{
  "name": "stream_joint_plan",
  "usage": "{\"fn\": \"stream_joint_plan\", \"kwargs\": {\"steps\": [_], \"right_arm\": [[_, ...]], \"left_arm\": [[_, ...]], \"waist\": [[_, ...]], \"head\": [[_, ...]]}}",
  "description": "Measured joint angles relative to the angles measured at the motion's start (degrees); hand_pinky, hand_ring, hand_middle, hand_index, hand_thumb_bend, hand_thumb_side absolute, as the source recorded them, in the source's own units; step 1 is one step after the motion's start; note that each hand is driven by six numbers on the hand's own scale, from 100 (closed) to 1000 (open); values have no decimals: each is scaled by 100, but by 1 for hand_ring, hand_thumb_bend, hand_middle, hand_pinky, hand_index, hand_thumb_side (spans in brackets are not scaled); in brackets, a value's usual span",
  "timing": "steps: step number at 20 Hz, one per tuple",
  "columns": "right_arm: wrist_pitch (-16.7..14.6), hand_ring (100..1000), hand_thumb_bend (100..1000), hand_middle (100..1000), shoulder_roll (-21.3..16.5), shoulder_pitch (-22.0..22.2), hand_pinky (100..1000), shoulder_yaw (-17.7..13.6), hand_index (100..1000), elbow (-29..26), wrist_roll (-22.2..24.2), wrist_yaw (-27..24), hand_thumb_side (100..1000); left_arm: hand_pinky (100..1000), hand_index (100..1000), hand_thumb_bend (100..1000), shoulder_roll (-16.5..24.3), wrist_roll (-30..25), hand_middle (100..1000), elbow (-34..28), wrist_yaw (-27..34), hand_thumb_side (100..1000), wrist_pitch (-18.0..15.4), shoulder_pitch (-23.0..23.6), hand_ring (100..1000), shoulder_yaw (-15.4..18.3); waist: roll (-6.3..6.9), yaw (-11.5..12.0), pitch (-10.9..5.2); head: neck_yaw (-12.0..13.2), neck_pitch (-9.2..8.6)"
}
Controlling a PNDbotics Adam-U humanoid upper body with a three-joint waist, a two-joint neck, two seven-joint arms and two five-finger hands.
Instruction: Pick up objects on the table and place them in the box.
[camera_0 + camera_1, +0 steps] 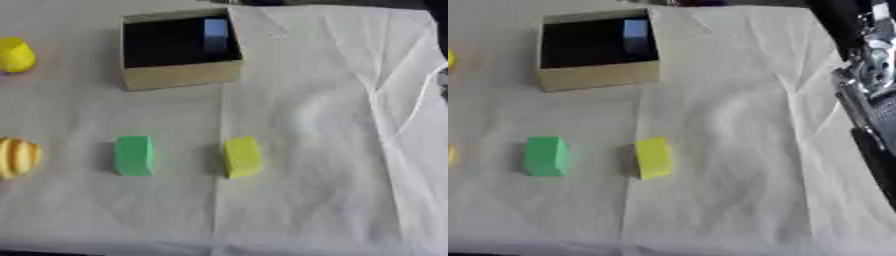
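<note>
right arm (868, 75) at right edge, hand state can't tell; yellow block (653, 157) lies well to its left, approach from above, then box (597, 77).

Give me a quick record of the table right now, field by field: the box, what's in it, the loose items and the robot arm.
box: open cardboard box, far side of the white cloth
in box: blue block against its right wall
loose items: green block, yellow block beside it, ribbed yellow object and round yellow object at the left edge
arm: right arm at the right edge; robot hand partly in view
</note>
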Motion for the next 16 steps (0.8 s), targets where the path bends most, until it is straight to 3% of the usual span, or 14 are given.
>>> {"fn": "stream_joint_plan", "kwargs": {"steps": [3,11,16], "right_arm": [[-35,775,100,795,-245,-201,783,145,868,0,344,410,524],[-164,821,210,834,-1262,-1086,806,822,890,-1,2067,1905,528],[-194,831,246,841,-1591,-1520,808,1338,903,-1,2899,2231,537]], "left_arm": [[684,877,357,0,-13,737,1,0,613,-3,0,787,-2],[685,876,358,3,-54,737,4,0,614,7,0,788,-33],[685,875,356,7,-96,737,6,2,614,7,0,788,-62]], "waist": [[-8,6,-1],[-90,44,-7],[-123,87,-7]], "head": [[5,0],[5,0],[10,0]]}}
